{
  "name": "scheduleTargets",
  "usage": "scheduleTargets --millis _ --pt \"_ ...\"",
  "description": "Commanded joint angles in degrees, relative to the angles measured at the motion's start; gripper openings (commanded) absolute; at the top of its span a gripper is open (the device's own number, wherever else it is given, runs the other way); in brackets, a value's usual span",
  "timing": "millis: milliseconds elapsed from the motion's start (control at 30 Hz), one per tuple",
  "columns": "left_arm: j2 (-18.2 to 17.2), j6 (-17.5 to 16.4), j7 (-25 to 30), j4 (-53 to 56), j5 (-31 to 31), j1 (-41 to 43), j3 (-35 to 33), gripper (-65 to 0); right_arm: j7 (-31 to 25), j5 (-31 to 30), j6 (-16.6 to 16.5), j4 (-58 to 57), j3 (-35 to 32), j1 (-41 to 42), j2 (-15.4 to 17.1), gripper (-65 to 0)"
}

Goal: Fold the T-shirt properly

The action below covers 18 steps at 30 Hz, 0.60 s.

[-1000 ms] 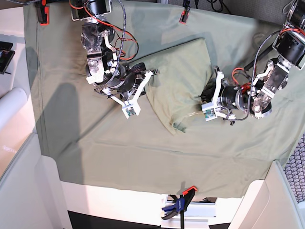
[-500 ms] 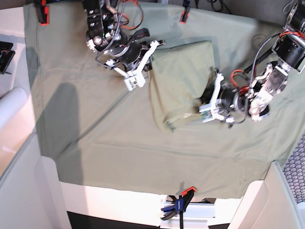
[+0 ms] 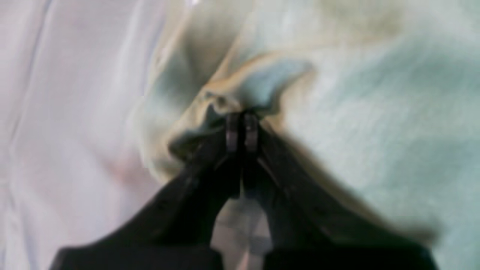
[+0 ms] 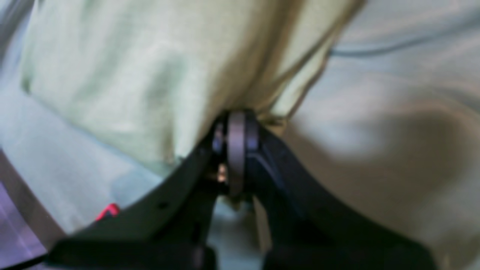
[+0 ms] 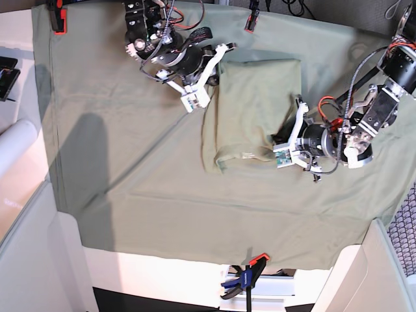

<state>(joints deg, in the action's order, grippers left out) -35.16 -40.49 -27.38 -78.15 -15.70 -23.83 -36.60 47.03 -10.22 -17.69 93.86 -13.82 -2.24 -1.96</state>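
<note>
Base view – sage cloth (image 5: 130,162), blue clamp (image 5: 242,278)

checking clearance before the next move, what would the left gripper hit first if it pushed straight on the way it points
The left gripper is shut on the pale sage-green cotton T-shirt, so it would likely push straight into that bunched fabric; depth beyond is unclear.
</note>
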Motion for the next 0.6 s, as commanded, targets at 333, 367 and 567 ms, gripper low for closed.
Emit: scheduleTargets --millis 333,367,567 --pt "-11.3 0.5 -6.8 -11.5 -14.4 1.4 0.6 -65.0 -0.2 5.3 -0.7 4.2 -0.7 0.6 0.3 -65.0" --pt "-12.2 0.5 -7.9 -13.2 -15.5 2.4 0.7 -65.0 0.2 5.4 -0.7 5.2 -0.7 0.6 0.9 -65.0" --pt "-17.4 0.5 -9.4 -23.2 -18.3 13.1 6.4 -65.0 1.7 6.8 -0.6 9.0 0.0 -0.7 5.1 -65.0"
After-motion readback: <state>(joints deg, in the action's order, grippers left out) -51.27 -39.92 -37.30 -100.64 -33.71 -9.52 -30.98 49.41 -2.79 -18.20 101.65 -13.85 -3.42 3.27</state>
